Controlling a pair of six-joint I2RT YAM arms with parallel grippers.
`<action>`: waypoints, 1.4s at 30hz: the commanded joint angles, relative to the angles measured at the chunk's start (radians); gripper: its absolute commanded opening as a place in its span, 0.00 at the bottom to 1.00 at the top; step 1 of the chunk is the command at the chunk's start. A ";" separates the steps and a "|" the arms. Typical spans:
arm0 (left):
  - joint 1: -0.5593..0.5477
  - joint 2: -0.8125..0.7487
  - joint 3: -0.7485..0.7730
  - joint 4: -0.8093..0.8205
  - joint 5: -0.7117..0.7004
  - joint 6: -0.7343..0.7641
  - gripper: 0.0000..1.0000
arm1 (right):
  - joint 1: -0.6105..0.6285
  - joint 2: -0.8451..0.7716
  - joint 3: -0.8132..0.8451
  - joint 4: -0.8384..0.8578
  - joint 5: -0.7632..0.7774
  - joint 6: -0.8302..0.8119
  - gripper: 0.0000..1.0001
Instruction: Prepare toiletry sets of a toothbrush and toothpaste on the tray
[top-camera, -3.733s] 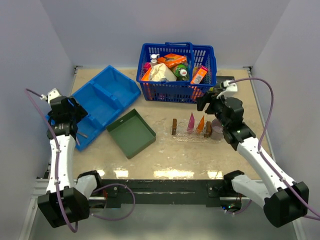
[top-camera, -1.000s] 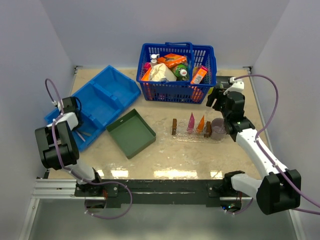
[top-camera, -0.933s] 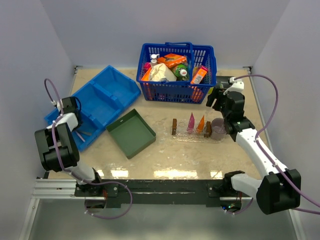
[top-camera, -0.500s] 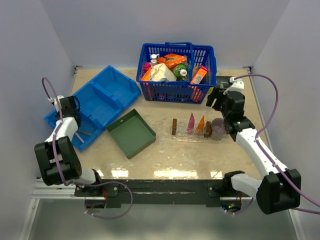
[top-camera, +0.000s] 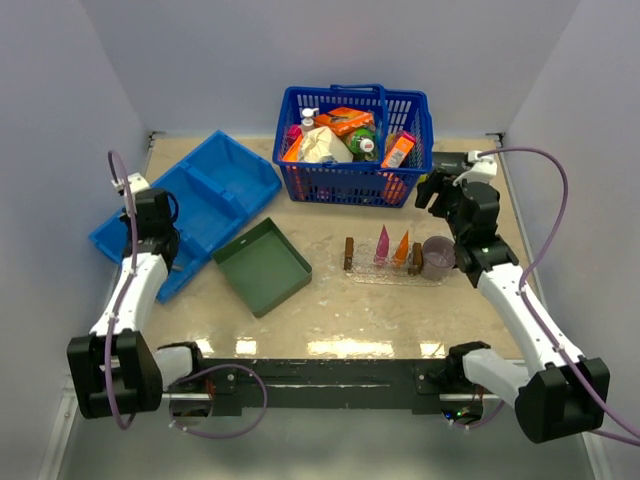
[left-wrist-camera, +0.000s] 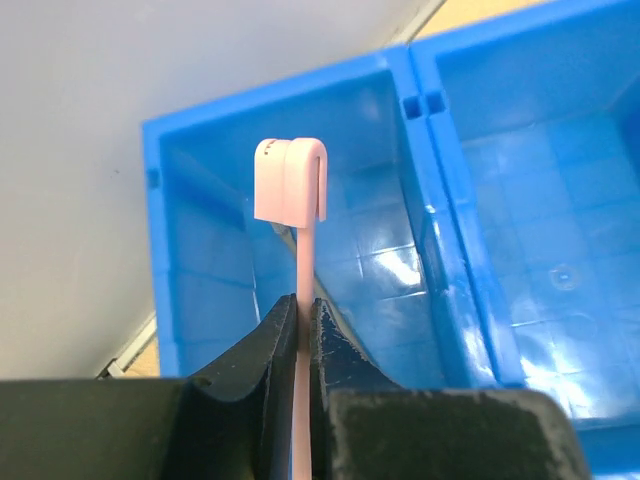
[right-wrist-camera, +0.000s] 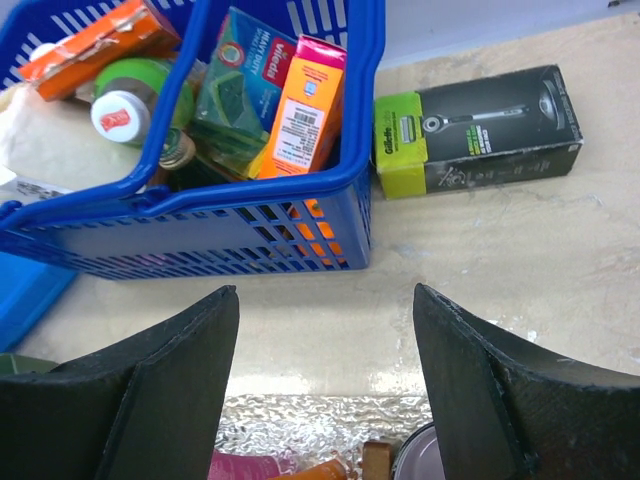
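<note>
The left fingers (left-wrist-camera: 303, 312) are pinched tight on a pink toothbrush (left-wrist-camera: 290, 180), far left of the tray (top-camera: 349, 253). On the tray sit the pink and orange toothpaste (top-camera: 382, 243) tubes. The right fingers (right-wrist-camera: 322, 300) gape wide, holding nothing, just behind the tray's right end.

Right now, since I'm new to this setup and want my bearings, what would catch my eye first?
The left gripper is clamped on a pink toothbrush, capped head pointing outward, above the blue divided bin on the left side. At the far centre a blue basket is packed with colourful packages, and in front of it the clear tray carries a pink tube and an orange tube.
</note>
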 joint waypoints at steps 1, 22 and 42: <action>-0.080 -0.129 -0.013 0.047 -0.068 0.039 0.00 | -0.004 -0.043 0.059 0.008 -0.050 -0.008 0.73; -0.663 -0.165 0.115 0.346 0.689 0.280 0.00 | 0.208 -0.008 0.187 -0.117 -0.334 -0.003 0.68; -0.705 0.095 0.208 0.346 1.593 0.140 0.00 | 0.257 0.097 0.356 -0.219 -0.880 -0.059 0.77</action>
